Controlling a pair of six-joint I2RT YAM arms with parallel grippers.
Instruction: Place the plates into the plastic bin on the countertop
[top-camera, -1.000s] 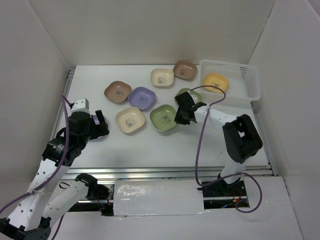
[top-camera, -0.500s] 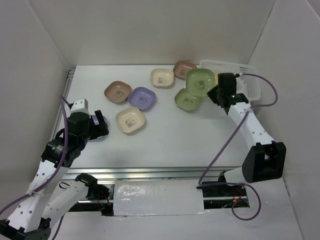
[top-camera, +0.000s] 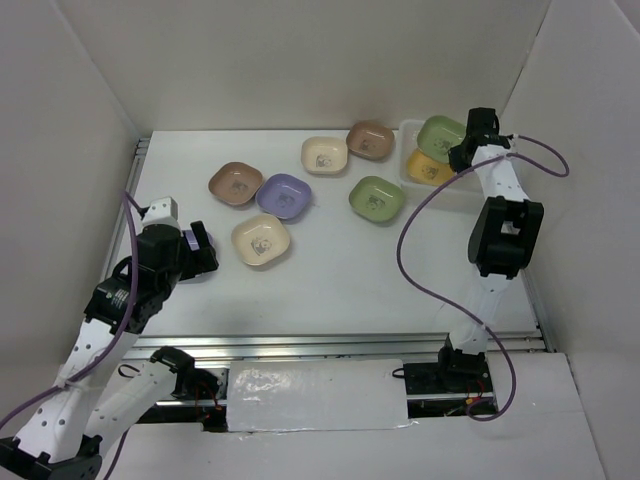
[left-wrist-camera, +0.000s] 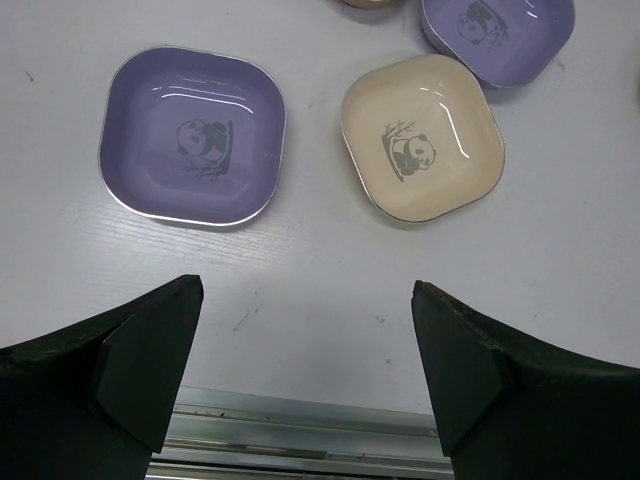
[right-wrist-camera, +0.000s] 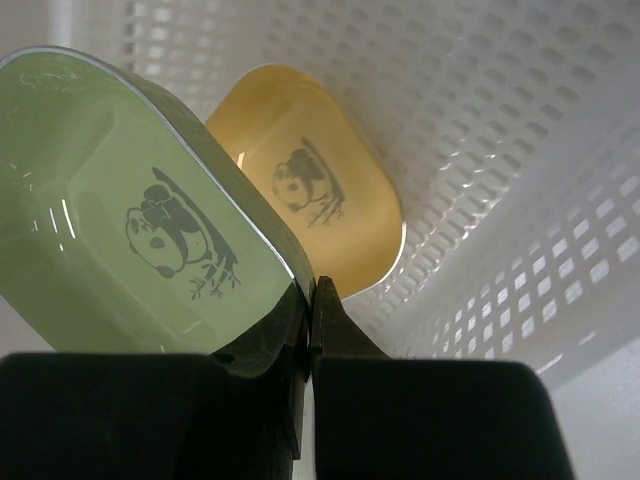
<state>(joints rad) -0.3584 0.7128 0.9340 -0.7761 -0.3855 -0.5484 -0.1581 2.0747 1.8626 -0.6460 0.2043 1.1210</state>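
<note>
My right gripper (top-camera: 460, 152) is shut on the rim of a green plate (top-camera: 440, 133) and holds it tilted over the white plastic bin (top-camera: 440, 193). In the right wrist view the gripper (right-wrist-camera: 311, 300) pinches that green plate (right-wrist-camera: 140, 230) above a yellow plate (right-wrist-camera: 310, 190) lying in the bin (right-wrist-camera: 520, 150). My left gripper (top-camera: 200, 250) is open and empty well above the countertop (top-camera: 330, 280). In its wrist view the gripper (left-wrist-camera: 305, 340) is just short of a lilac plate (left-wrist-camera: 192, 135) and a cream plate (left-wrist-camera: 422, 135).
Loose on the countertop are a brown plate (top-camera: 371, 138), a cream plate (top-camera: 325, 154), a green plate (top-camera: 377, 198), a lilac plate (top-camera: 283, 194), a brown plate (top-camera: 235, 183) and a cream plate (top-camera: 261, 240). A metal rail (top-camera: 330, 345) runs along the near edge.
My right arm has carried the green plate from the middle of the countertop up and right to over the bin. The left arm has barely moved.
</note>
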